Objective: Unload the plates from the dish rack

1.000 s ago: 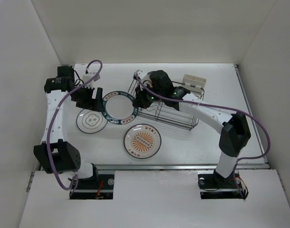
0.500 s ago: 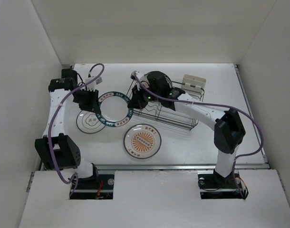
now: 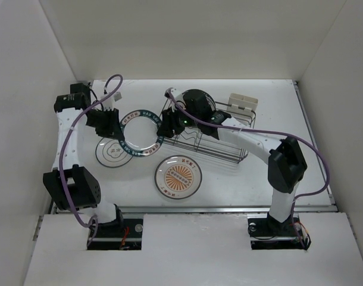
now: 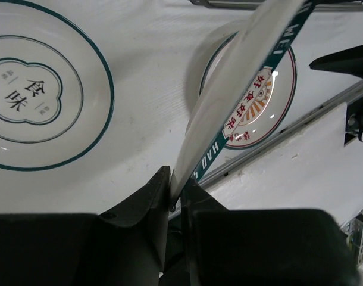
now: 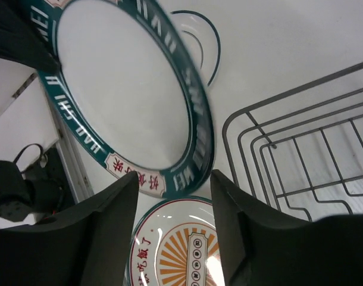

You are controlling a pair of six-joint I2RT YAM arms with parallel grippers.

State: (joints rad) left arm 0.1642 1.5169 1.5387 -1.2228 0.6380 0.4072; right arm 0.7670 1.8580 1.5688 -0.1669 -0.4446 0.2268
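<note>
A white plate with a wide teal band hangs tilted above the table, left of the dark wire dish rack. My left gripper is shut on its left rim; in the left wrist view the rim runs up from between the fingers. My right gripper stands open at the plate's right edge, and in its wrist view the plate lies beyond the spread fingers. An orange sunburst plate and a thin-rimmed teal plate lie flat on the table.
A white caddy is clipped to the rack's far right edge. A metal rail runs along the table's near edge. White walls close in the table on three sides. A purple cable loops above the left arm.
The left gripper closed on the teal-band plate's rim and the right gripper let it go and opened. The plate has shifted left, away from the rack.
</note>
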